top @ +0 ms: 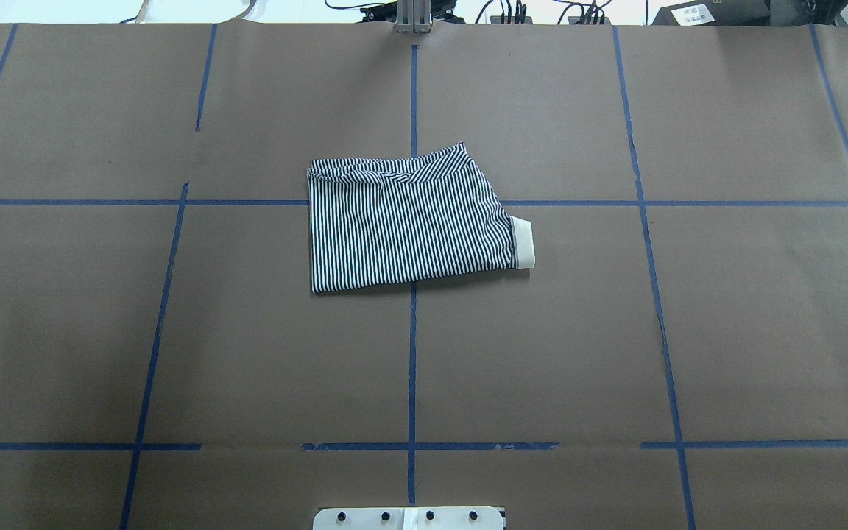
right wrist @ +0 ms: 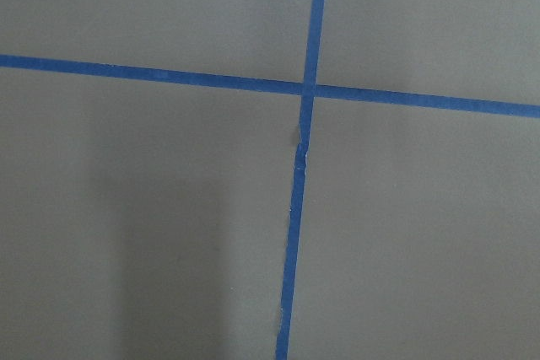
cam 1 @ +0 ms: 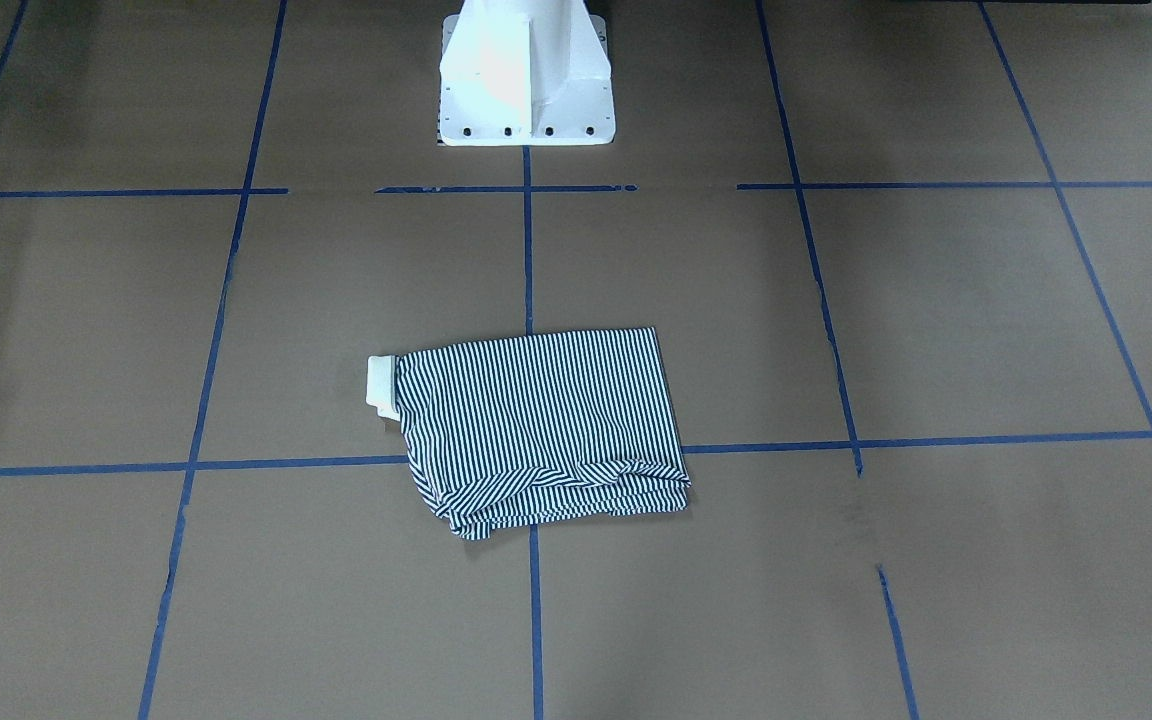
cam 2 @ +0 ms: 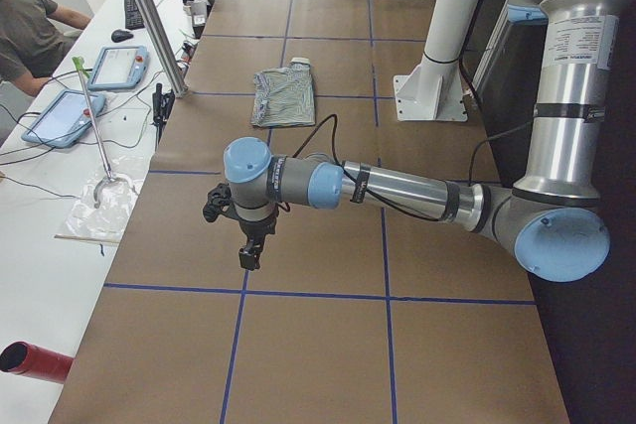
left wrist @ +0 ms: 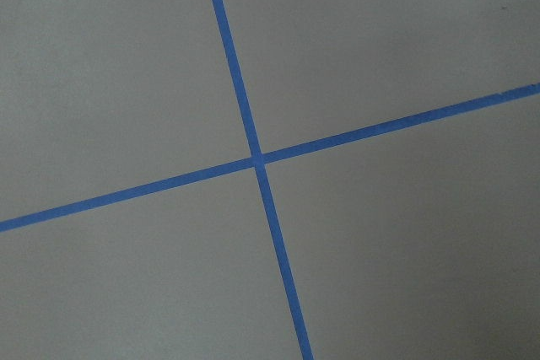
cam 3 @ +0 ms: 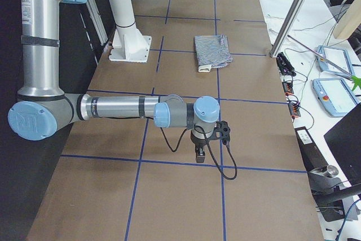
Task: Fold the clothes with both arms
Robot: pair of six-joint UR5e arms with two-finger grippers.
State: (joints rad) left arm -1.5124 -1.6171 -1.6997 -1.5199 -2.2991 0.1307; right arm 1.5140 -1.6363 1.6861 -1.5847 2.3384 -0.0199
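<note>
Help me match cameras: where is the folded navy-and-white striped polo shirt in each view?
Exterior front-facing: striped polo shirt centre, below white pedestal base.
Overhead exterior: shirt centre; base at bottom edge.
Exterior left: shirt upper middle, left of base.
Exterior right: shirt upper middle, right of base.
Left wrist-mounted: absent.
Right wrist-mounted: absent.
Shared landmark: the base.

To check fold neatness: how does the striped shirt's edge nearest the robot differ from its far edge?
Navy-and-white striped polo shirt: the near edge lies straight; the far edge is bunched. Stripes meet the near edge squarely, the far edge slanted. Both cross the blue tape line.
</note>
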